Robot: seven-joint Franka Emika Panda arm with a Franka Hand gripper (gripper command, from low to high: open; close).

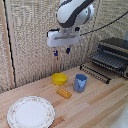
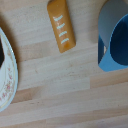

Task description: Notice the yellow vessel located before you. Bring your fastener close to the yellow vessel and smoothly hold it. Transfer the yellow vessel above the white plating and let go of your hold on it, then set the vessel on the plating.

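At the exterior view's left, the white plate (image 1: 31, 112) lies flat on the wooden table (image 1: 100, 107), close to the table's near edge, with bare wood all round its patterned rim. Right of it and farther back, the yellow bowl (image 1: 59, 78) stands upright near the woven wall (image 1: 30, 40), apart from the plate and with open wood between them. Just in front of the bowl and a little right lies the flat orange block (image 1: 63, 92), close to the bowl, and beside that stands the blue cup (image 1: 80, 82), near the bowl but not touching it. High above the bowl and cup hangs the gripper (image 1: 62, 51), its two short blue-tipped fingers pointing down with a plain gap between them, holding nothing, and a wide stretch of free air beneath. At the exterior view's far right, a dark toaster oven (image 1: 113, 55) with its rack sits at the table's back corner. The wrist view shows the plate's rim (image 2: 9, 75), the orange block (image 2: 62, 27) and the blue cup (image 2: 114, 37) spread apart on bare wood; the bowl does not appear there.
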